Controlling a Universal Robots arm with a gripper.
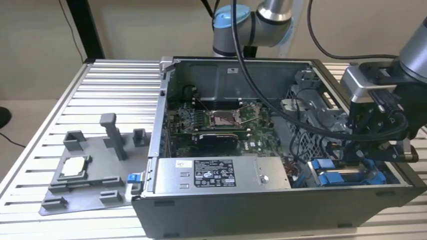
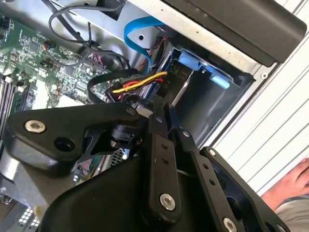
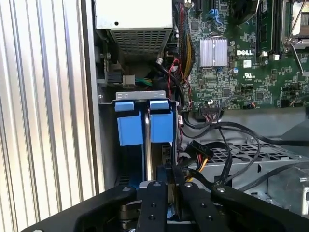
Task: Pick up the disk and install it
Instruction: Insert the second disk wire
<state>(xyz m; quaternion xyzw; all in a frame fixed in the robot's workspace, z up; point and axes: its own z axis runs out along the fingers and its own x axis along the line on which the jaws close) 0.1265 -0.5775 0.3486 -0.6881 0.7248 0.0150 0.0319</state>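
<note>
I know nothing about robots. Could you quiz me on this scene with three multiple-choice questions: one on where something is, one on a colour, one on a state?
1. Where is the robot's hand?
A) over the grey tray
B) above the processor socket
C) at the drive bay

2. What colour are the bay's plastic tabs?
A) blue
B) red
C) green

3. The computer case is:
A) shut
B) open
C) upside down

Answers:
1 C: the first wrist view shows the hand right at the bay.
2 A: both tabs are plainly blue.
3 B: the motherboard lies exposed.
</note>
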